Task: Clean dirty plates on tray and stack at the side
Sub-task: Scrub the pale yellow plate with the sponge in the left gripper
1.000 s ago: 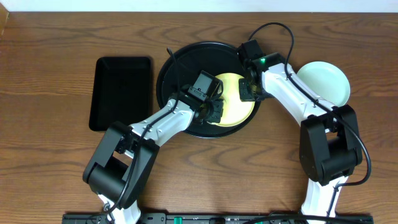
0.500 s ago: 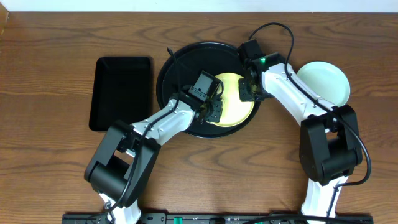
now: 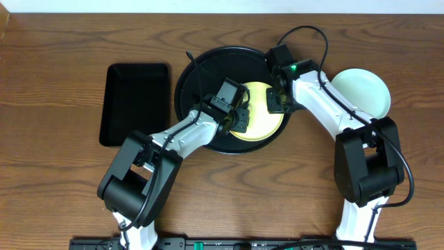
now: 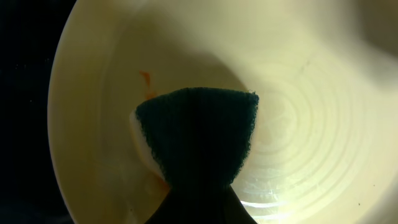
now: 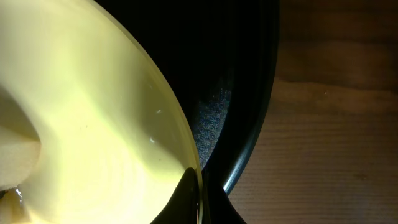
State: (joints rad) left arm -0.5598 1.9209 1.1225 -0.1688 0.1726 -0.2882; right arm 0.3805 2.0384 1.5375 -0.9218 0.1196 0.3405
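A pale yellow plate [image 3: 260, 118] lies in the large round black tray [image 3: 201, 69]. My left gripper [image 3: 239, 119] is shut on a dark green sponge [image 4: 196, 134] and presses it on the yellow plate [image 4: 298, 81], beside a small orange smear [image 4: 145, 78]. My right gripper [image 3: 277, 103] is shut on the yellow plate's rim [image 5: 198, 186]; the plate [image 5: 81, 124] fills the left of that view, the tray rim [image 5: 249, 124] beside it. A pale blue-green plate [image 3: 361, 92] sits on the table to the right of the tray.
A smaller rectangular black tray [image 3: 135, 103] lies left of the round tray. The wooden table [image 3: 55, 83] stretches around them. A black cable [image 3: 305, 35] loops above the right arm.
The left gripper with the sponge has shifted slightly forward across the yellow plate. The right arm has not moved.
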